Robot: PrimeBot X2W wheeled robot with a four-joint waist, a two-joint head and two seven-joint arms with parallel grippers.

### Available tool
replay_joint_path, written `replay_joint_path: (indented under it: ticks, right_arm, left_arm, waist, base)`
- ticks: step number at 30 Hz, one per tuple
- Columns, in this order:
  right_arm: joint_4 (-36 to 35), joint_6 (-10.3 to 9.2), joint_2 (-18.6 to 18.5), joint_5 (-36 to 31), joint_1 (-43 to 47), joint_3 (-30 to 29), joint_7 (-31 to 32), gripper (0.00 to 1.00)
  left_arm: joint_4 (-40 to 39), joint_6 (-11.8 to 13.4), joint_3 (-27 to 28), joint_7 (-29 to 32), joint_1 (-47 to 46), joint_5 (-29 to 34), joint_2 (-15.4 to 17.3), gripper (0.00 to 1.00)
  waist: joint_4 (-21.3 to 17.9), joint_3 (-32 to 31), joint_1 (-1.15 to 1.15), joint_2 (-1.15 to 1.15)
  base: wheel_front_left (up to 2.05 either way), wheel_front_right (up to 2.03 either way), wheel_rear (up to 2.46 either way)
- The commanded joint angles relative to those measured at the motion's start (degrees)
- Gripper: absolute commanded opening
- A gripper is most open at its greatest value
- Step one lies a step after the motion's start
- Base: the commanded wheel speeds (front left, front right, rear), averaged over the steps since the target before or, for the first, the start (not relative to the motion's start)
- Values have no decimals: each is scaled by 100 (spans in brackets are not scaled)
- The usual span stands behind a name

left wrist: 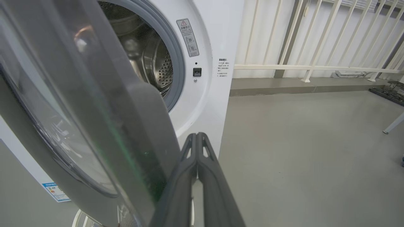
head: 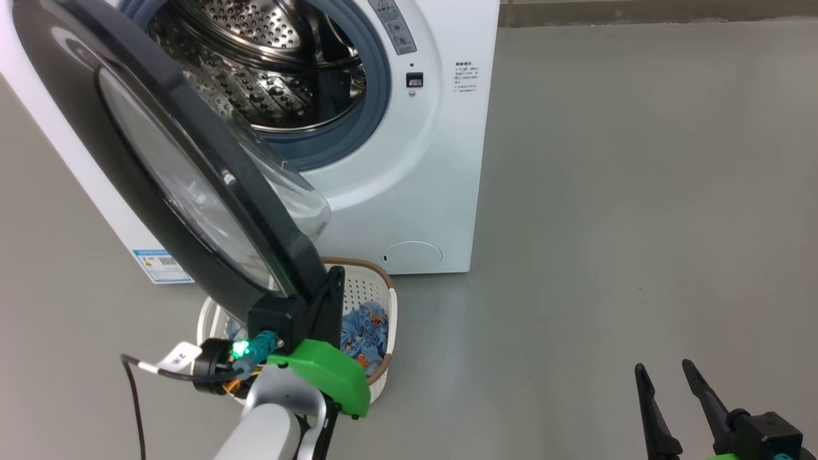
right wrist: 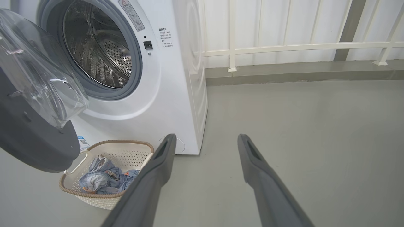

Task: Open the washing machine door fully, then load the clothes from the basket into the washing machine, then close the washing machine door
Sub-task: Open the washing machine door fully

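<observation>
The washing machine (head: 415, 179) stands at the top with its steel drum (head: 268, 64) exposed. The washing machine door (head: 64, 83), black-rimmed with a glass bowl, is swung out towards me, partly over the basket (head: 367, 275). The clothes (head: 364, 329), light blue and printed, lie in the basket. My left gripper (head: 339, 273) is shut on nothing, its fingers lying against the lower free edge of the door; in the left wrist view the gripper (left wrist: 197, 138) has the door (left wrist: 94, 126) just to its left. My right gripper (head: 663, 367) is open over bare floor at the lower right. In the right wrist view the gripper (right wrist: 205, 138) looks towards the basket (right wrist: 104, 195), the clothes (right wrist: 101, 179) and the machine (right wrist: 164, 94).
Grey floor (head: 639, 191) spreads wide to the right of the machine. A white railing (right wrist: 284, 47) on a low curb runs behind it. A dark cable (head: 131, 396) hangs by my left forearm. A white leg (left wrist: 393, 124) stands at the far right.
</observation>
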Motion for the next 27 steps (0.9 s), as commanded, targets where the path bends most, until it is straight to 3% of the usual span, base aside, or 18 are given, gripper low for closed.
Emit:
replay_joint_path:
  ticks: [1, 12, 27]
  right_arm:
    - [-117, 51, -52, 47, -90, 148, -66, 100]
    - [-112, 51, -52, 104, -73, 137, -74, 100]
    - [-70, 51, -52, 185, -147, 91, -108, 100]
  left_arm:
    - [-112, 101, 246, -51, -92, -74, 66, 0]
    - [-294, 349, 350, -54, 231, -154, 137, 0]
    - [-1104, 796, 519, -121, 846, -86, 415, 0]
  waist:
    - [6, -5, 0, 0]
    - [58, 17, 0, 0]
    - [259, 128, 0, 0]
  base:
    - [0, 0, 0]
    - [0, 0, 0]
    - [0, 0, 0]
